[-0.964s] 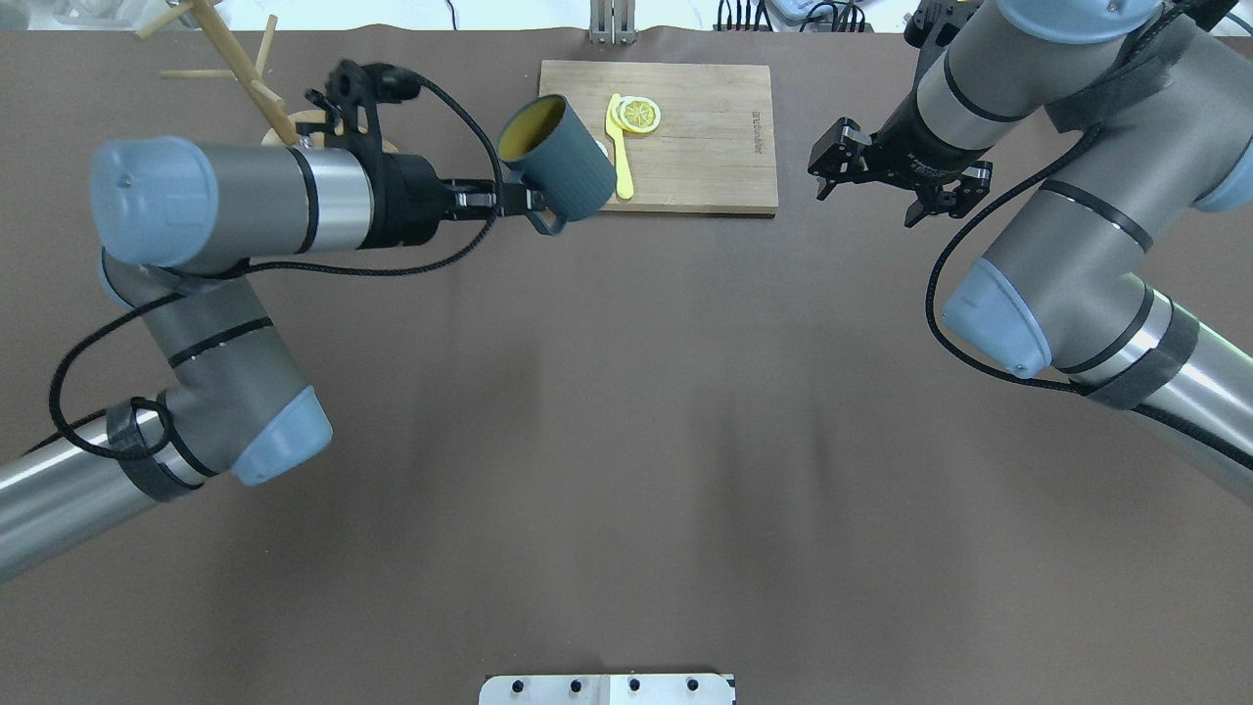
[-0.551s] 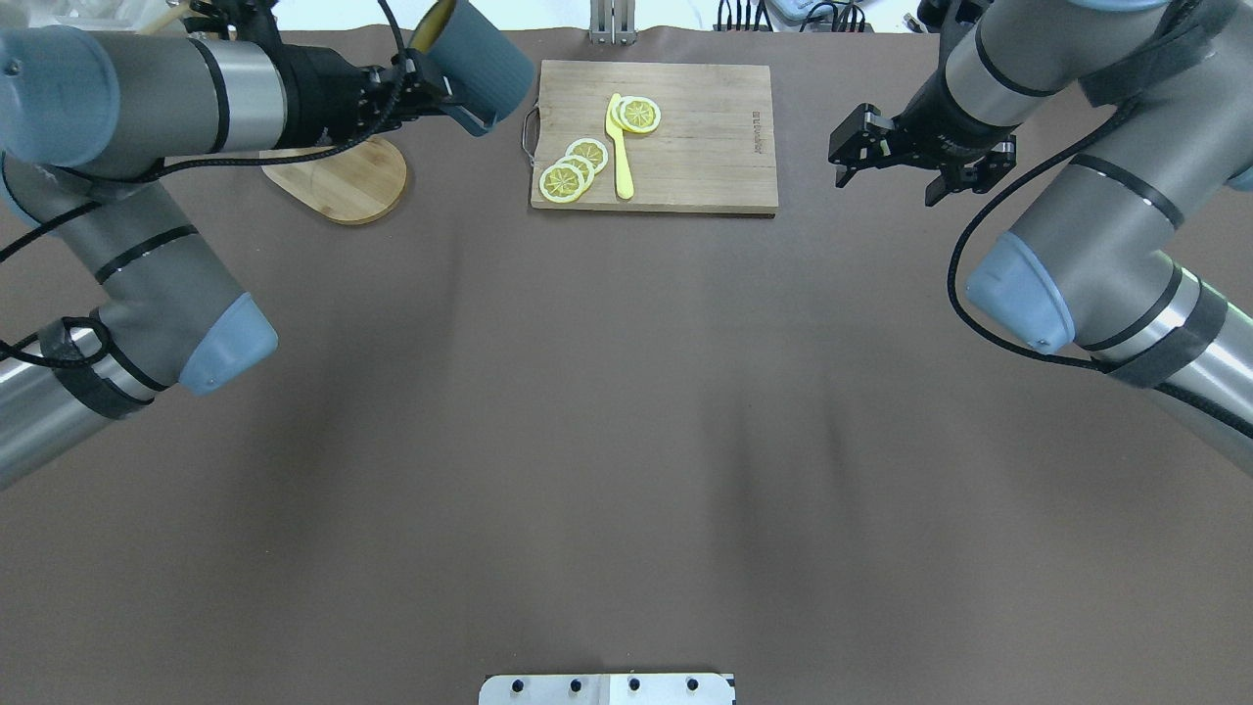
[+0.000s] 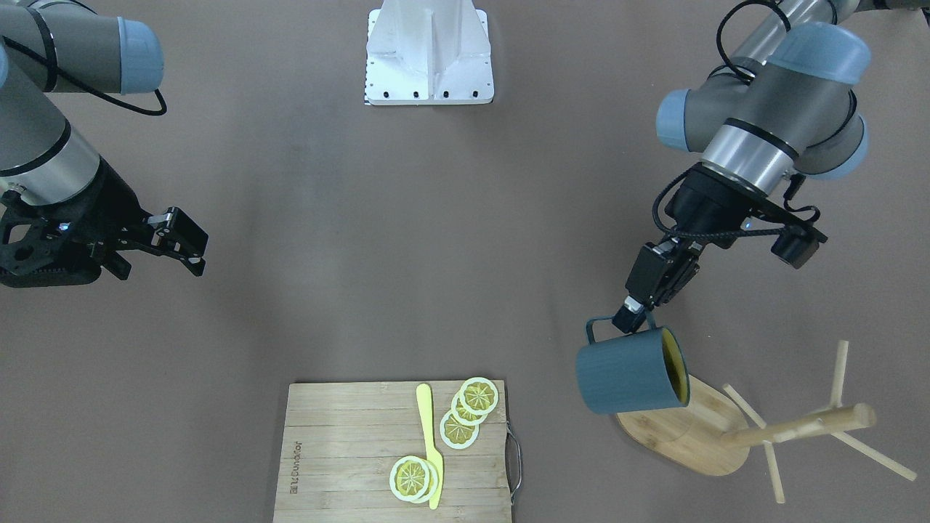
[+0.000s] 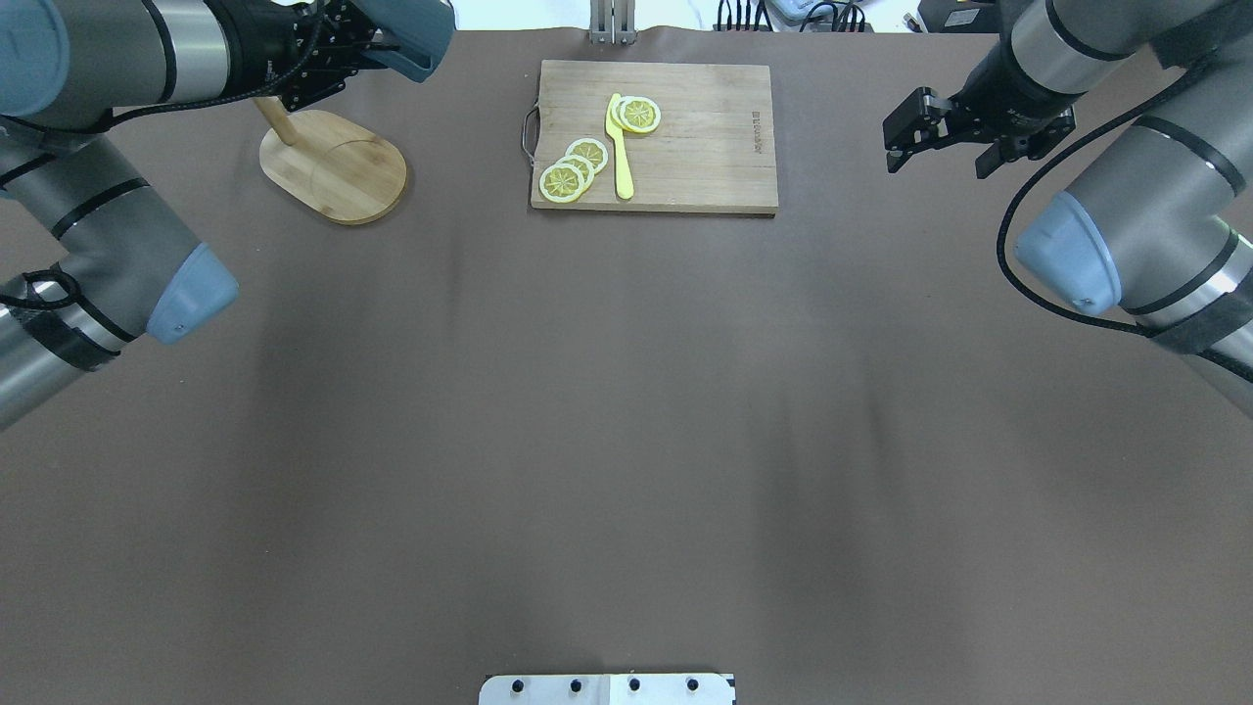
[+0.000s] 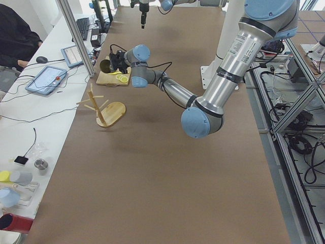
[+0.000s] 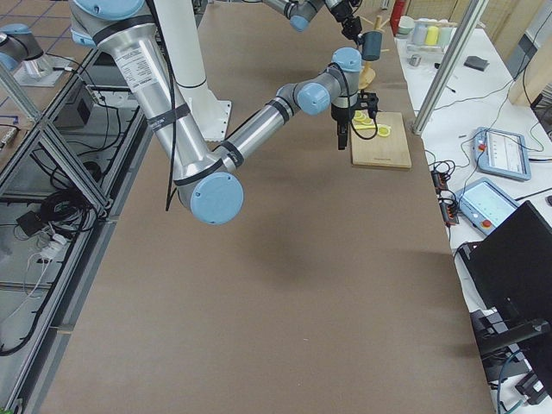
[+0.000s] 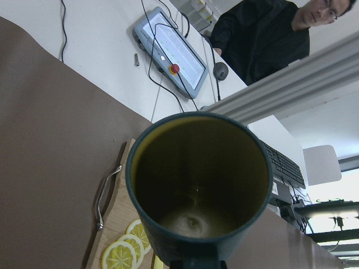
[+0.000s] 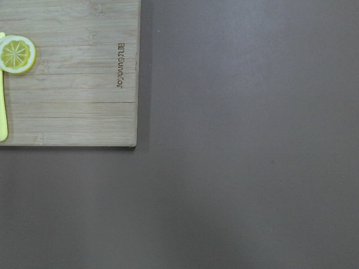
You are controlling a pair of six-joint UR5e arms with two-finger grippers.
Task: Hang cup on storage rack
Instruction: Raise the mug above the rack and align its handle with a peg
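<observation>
My right claw [image 3: 178, 243] hangs spread and empty over the brown table [image 3: 436, 254], right of the board [image 3: 341, 450]. Farther out on the left, my left claw [image 3: 629, 319] is clenched on the handle of the cup [image 3: 625, 370]. It holds the cup in the air on its side, mouth turned left toward the rack [image 3: 697, 436]. The cup is over the near edge of the rack's base, not yet on a peg. At far centre, the board carries lemon slices [image 3: 460, 428] and a yellow knife [image 3: 430, 450].
</observation>
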